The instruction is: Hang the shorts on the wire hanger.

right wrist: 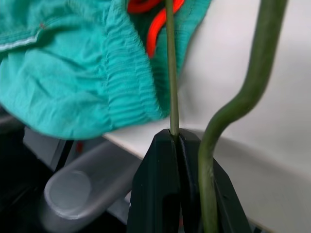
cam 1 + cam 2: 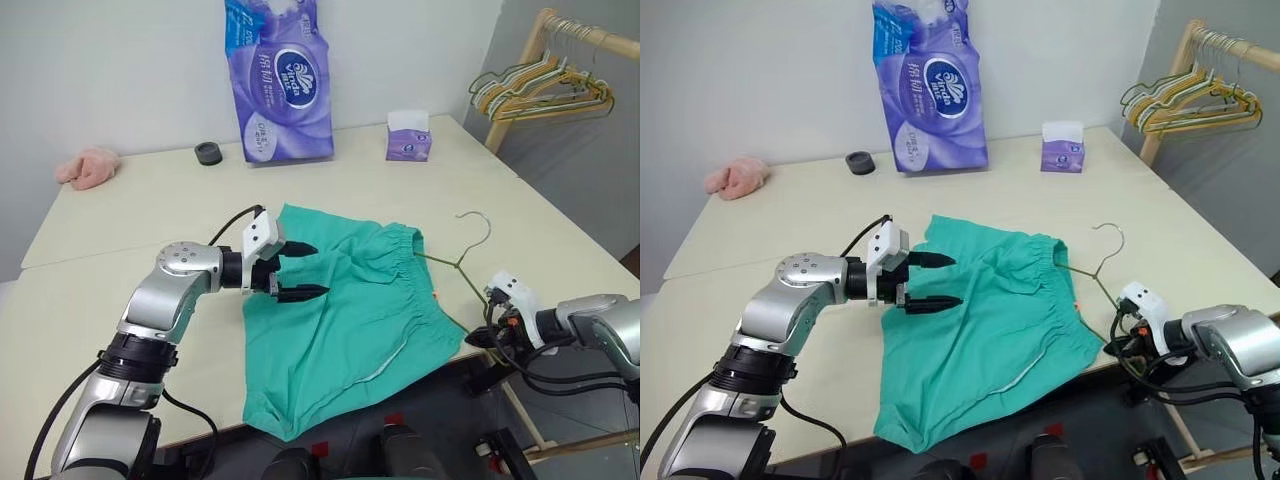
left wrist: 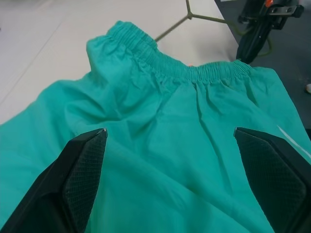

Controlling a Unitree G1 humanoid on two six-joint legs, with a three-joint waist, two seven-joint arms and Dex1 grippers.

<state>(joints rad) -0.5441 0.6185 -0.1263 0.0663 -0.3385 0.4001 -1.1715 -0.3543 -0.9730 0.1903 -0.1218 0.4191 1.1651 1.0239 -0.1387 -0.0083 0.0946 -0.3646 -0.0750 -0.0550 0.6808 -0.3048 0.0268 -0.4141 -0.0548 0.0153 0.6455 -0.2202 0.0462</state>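
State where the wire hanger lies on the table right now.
The wire hanger lies near the table's right edge, partly under the teal shorts' waistband, its wire pinched in the shut right gripper.

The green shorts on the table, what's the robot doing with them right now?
The robot is working on getting the teal shorts onto a wire hanger. The shorts lie spread on the table, one leg hanging over the near edge. The hanger's hook sticks out past the waistband, so part of the hanger seems to be inside the shorts. The right gripper is shut on the hanger's wire at the table edge. The left gripper hangs open over the cloth, holding nothing.
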